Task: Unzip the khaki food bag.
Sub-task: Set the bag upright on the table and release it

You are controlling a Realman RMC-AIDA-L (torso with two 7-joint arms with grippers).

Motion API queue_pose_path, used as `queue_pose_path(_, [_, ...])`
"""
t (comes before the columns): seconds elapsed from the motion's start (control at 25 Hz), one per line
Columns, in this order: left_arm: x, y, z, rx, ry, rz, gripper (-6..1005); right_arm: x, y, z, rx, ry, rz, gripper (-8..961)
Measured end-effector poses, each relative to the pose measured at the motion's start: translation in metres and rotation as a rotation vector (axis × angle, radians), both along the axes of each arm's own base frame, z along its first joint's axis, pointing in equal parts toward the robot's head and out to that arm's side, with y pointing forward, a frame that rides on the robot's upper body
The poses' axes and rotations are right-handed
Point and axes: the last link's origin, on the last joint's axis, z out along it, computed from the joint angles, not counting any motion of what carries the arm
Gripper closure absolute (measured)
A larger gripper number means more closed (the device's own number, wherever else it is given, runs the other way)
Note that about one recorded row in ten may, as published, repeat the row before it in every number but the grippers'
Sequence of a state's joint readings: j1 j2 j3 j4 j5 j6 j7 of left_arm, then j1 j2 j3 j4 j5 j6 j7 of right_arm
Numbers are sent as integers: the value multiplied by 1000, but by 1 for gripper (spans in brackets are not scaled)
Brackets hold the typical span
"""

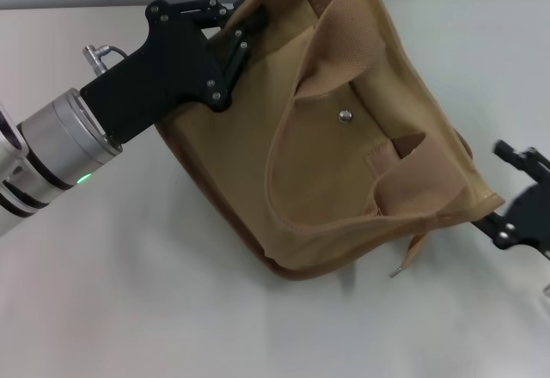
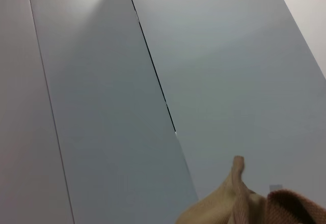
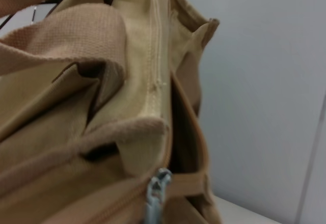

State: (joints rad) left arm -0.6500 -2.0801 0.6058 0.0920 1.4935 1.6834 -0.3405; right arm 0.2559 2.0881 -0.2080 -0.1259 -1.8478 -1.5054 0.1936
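Observation:
The khaki food bag [image 1: 344, 146] lies tilted on the white table [image 1: 129, 292], front pocket and metal snap [image 1: 345, 117] facing up, its webbing handles draped over it. My left gripper [image 1: 239, 27] is at the bag's far left corner, shut on the fabric there; a bit of that tan fabric [image 2: 239, 203] shows in the left wrist view. My right gripper [image 1: 509, 193] is at the bag's right end, fingers apart, one lower finger [image 1: 494, 223] touching the bag's edge. A metal zipper pull [image 1: 400, 266] hangs at the bag's near right edge. The right wrist view shows the zipper slider [image 3: 157, 193] close up.
A grey panelled wall [image 2: 204, 81] stands behind the table. Bare table surface lies in front of and left of the bag. My left arm [image 1: 69, 137] reaches in from the left over the table.

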Motion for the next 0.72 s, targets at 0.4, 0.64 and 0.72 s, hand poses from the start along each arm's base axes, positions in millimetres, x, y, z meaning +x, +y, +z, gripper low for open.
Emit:
queue_pose_path(0.4, [-3,-3,0,-4,0,5,940,-19,24,-18,-41,-40,63,377])
queue_pose_path(0.64, [-13,-11,-2,-7,1,34,940,-20,33,-11,14,-18,39,615])
queue_pose_path(0.72, [-16,-15,-4,-13,4,45,940,-21,37,-6,51,-2,31,727])
